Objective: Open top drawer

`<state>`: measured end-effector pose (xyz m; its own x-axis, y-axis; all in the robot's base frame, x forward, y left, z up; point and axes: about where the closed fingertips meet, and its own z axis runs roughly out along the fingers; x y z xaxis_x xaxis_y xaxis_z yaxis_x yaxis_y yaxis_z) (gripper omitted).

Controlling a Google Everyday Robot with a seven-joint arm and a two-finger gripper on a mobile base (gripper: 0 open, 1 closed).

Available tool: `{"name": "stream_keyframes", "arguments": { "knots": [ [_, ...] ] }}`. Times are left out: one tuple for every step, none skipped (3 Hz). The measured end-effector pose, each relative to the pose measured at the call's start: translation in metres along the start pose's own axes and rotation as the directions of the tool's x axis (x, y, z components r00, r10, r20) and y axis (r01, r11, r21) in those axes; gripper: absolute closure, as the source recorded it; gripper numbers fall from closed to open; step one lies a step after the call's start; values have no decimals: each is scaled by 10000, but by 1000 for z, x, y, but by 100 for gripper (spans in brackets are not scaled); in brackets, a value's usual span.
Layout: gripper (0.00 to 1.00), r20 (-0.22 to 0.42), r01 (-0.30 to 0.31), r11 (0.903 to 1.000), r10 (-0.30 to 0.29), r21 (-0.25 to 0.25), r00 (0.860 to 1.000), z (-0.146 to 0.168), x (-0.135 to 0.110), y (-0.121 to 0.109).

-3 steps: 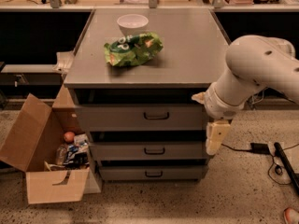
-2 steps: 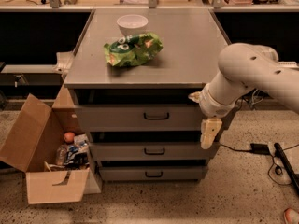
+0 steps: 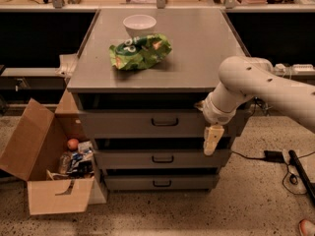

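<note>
My gripper (image 3: 211,139), whether open or closed I cannot tell, hangs at the right end of the stiff, likely heavy top drawer (image 3: 118,124); I'd grasp the top edge of its front there.

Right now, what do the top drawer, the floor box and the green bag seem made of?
Top drawer: probably painted metal, flat matte grey front. Box: brown cardboard, seen by its bent open flaps. Green bag: likely plastic film, crinkled and glossy. The gripper hangs low, well right of the handle.
</note>
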<state>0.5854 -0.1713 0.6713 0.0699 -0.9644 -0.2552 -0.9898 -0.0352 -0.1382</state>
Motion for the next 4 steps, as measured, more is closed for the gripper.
{"name": "stream_keyframes", "arguments": {
  "knots": [
    [26,63,-36,10000,36,-54,10000,7,-1,3],
    [48,142,-54,10000,53,76,9999,-9,1,10],
    [71,245,-76,9998,72,159,9997,-22,3,16],
    [95,310,-51,9999,46,154,9995,-30,4,21]
  ]
}}
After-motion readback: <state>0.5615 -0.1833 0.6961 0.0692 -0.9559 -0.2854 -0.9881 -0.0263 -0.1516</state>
